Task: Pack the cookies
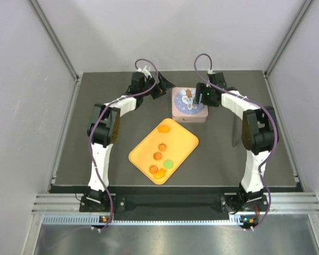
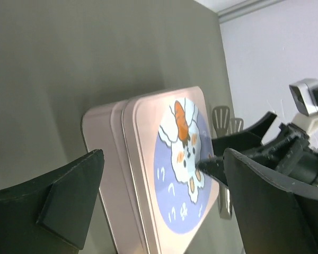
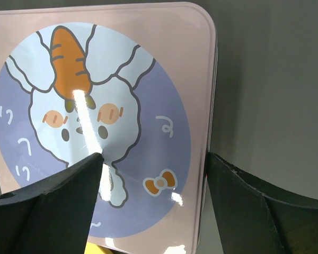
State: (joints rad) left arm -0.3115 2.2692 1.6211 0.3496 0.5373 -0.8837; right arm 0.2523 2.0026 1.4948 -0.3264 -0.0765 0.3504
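Where one tray [image 1: 182, 140] lies, six cookies [image 1: 158, 156] rest.

Left gripper [image 1: 158, 89] extended far forward, jaws spread wide, empty. Right gripper [image 1: 198, 97] opposite, angled down, jaws parted, nothing clamped.

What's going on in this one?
Both arms are at the pink tin, which has its rabbit lid on. The right pincer hovers open over the lid. The left pincer stands open beside the tin, holding nothing. Several cookies, mostly orange and one green, lie on the orange tray, so the packing looks unfinished.
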